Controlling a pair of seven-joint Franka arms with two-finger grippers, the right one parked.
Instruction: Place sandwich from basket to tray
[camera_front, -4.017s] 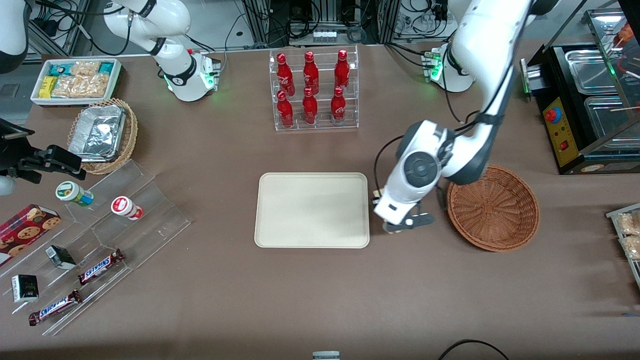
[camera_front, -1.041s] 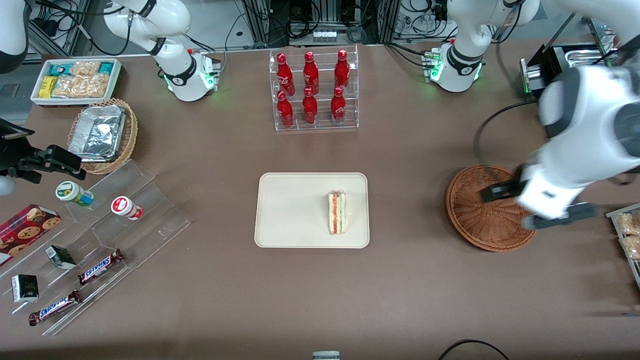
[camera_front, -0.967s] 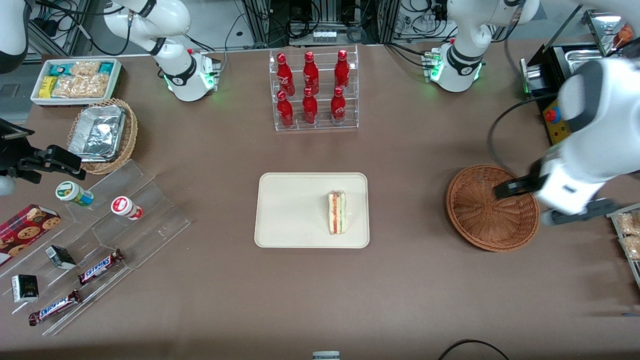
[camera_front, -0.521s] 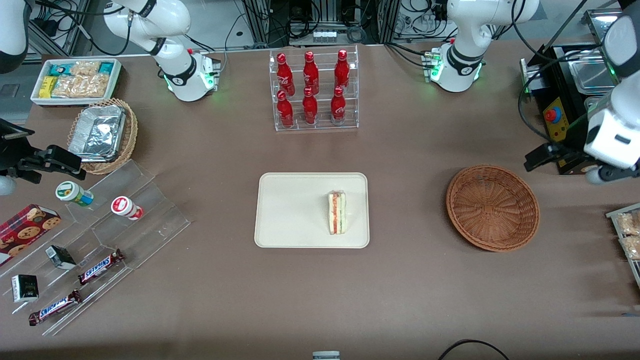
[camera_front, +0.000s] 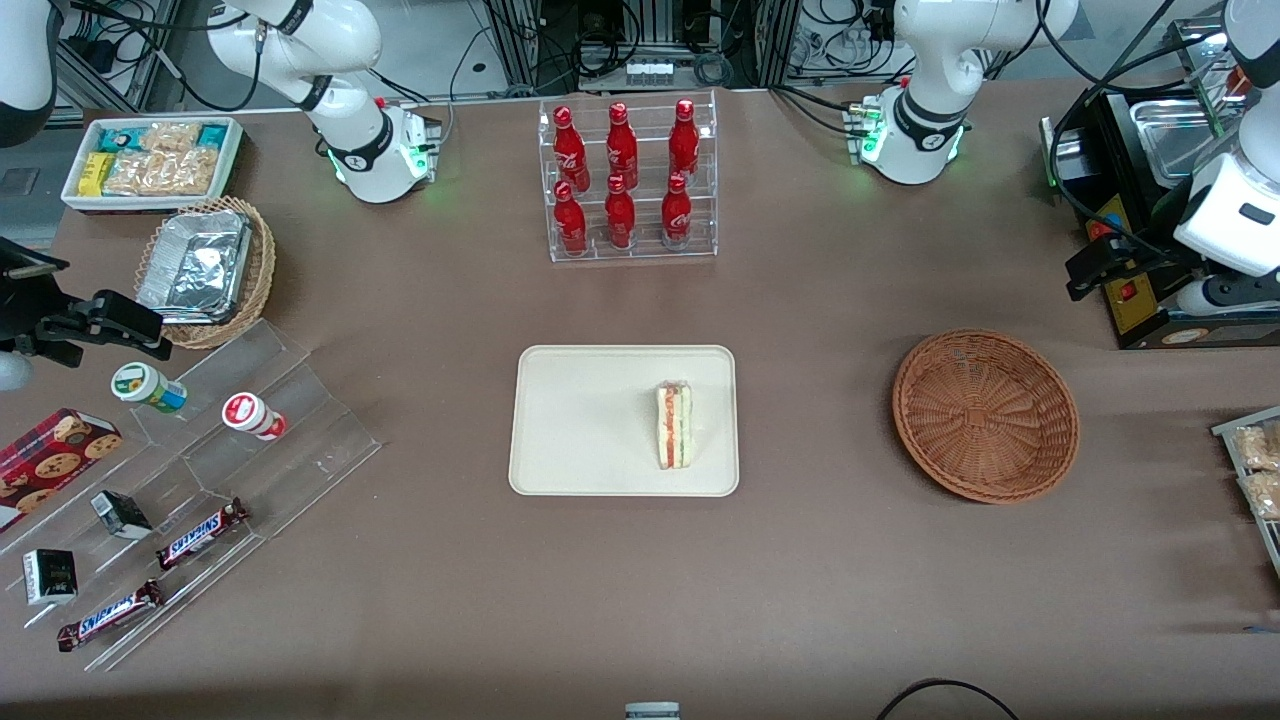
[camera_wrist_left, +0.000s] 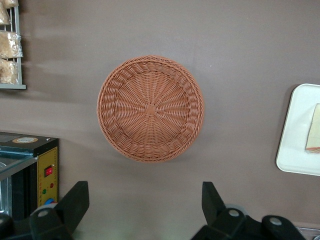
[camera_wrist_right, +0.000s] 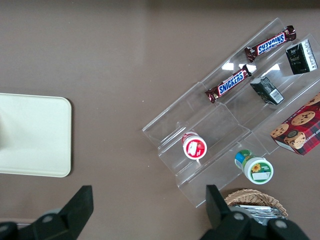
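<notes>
Sandwich was on the tray; job looked done.
The sandwich (camera_front: 674, 426) lay on the tray (camera_front: 580, 420), and the basket (camera_front: 985, 415) held nothing. The gripper (camera_front: 1150, 275) hung near the black machine (camera_front: 1150, 200), jaws spread with nothing between them. Four seconds before, it was low beside the tray; since then it had lifted away.

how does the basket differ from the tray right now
The basket is round, reddish-brown wicker with a bowl shape and holds nothing; the tray is flat, cream, rectangular and carries the sandwich. Both rest on the brown table, apart. The gripper is open, raised at the working arm's end of the table.
</notes>
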